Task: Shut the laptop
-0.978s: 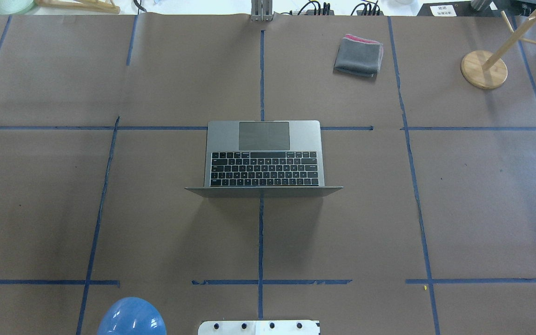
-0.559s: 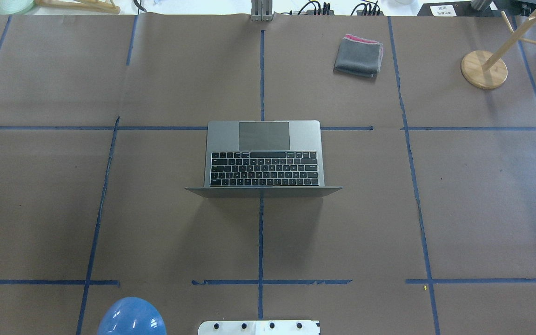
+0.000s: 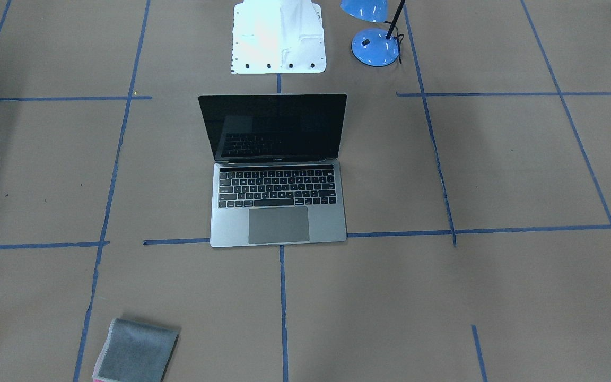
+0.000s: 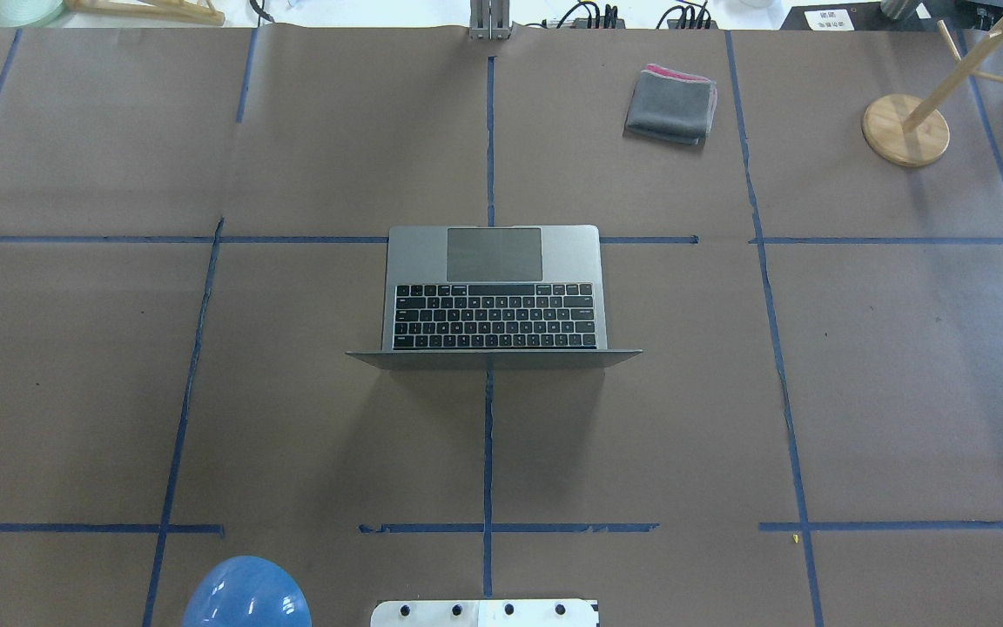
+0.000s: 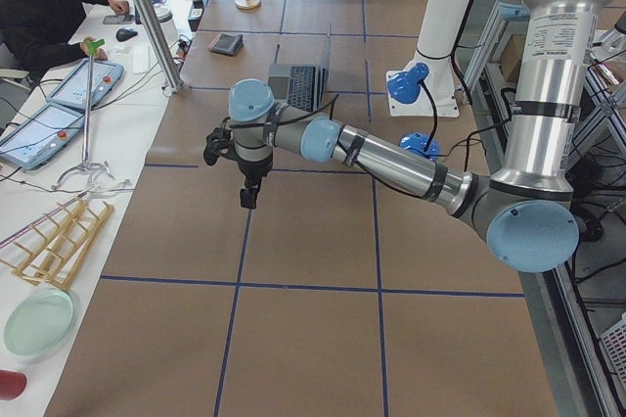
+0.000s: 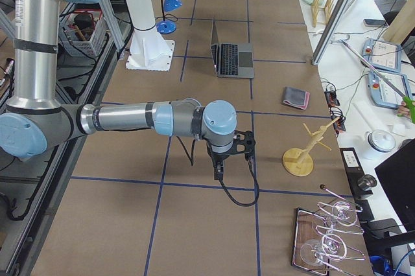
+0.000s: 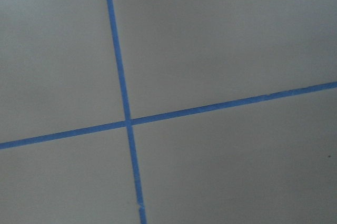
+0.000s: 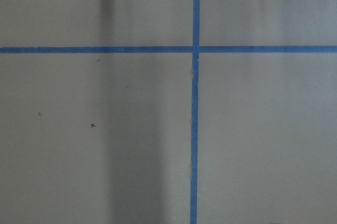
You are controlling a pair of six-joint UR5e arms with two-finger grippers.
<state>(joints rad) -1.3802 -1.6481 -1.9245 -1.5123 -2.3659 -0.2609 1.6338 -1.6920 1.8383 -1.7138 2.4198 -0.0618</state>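
The laptop point(image 4: 493, 261) stands open in the middle of the table, its screen point(image 3: 273, 127) upright and dark, facing away from the robot. It also shows in the exterior left view point(image 5: 303, 84) and the exterior right view point(image 6: 233, 59). My left gripper point(image 5: 250, 192) hangs over bare table well to the laptop's left. My right gripper point(image 6: 219, 171) hangs over bare table well to its right. Neither touches the laptop. I cannot tell whether either is open or shut. Both wrist views show only brown paper and blue tape.
A folded grey cloth point(image 4: 671, 104) lies at the far right of the laptop. A wooden stand point(image 4: 905, 129) is at the far right corner. A blue lamp point(image 4: 246, 594) stands near the robot's white base point(image 4: 484, 612).
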